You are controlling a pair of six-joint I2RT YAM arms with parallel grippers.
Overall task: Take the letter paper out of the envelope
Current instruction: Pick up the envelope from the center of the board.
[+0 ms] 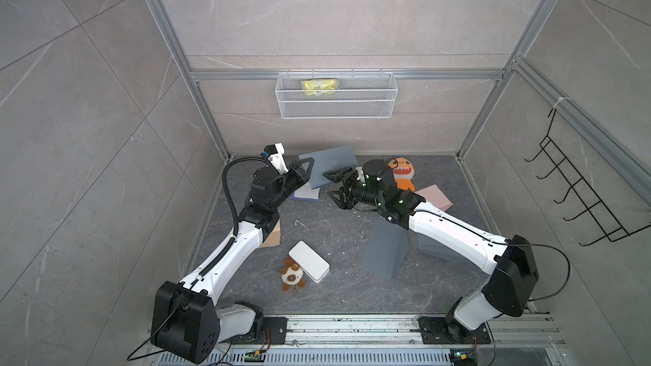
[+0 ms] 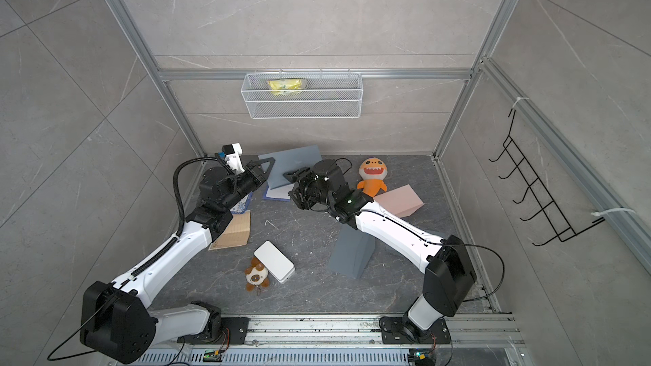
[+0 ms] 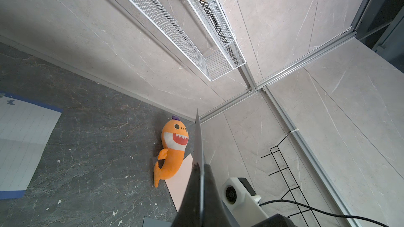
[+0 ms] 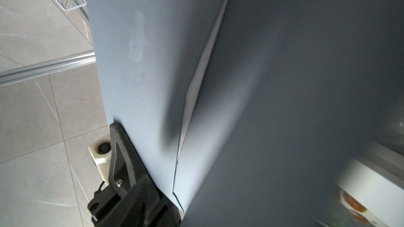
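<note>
The left tool [image 1: 308,164] is clamped shut on the left edge of the grey envelope [image 1: 336,163], holding it up off the surface [image 1: 327,297] near the far edge, toward the far left corner. In the left wrist view the envelope is edge-on, a thin sheet pinched between the closed fingers.

The right tool [image 1: 326,183] meets the envelope from its other side with its jaws standing apart. One finger [image 1: 331,174] lies over the envelope's face and the other [image 1: 336,200] hangs below its near edge, clear of it. The right wrist view is filled by the envelope at close range. A thin pale strip [image 4: 197,77] shows along its open seam, possibly the letter paper, though that view is too blurred to be sure.

Under the raised envelope a lined sheet with a blue border [image 1: 305,194] lies flat on the surface. An orange plush [image 1: 403,172] lies near the far edge just behind the right tool's wrist, with a pink envelope [image 1: 434,198] beside it toward the right edge.
</note>
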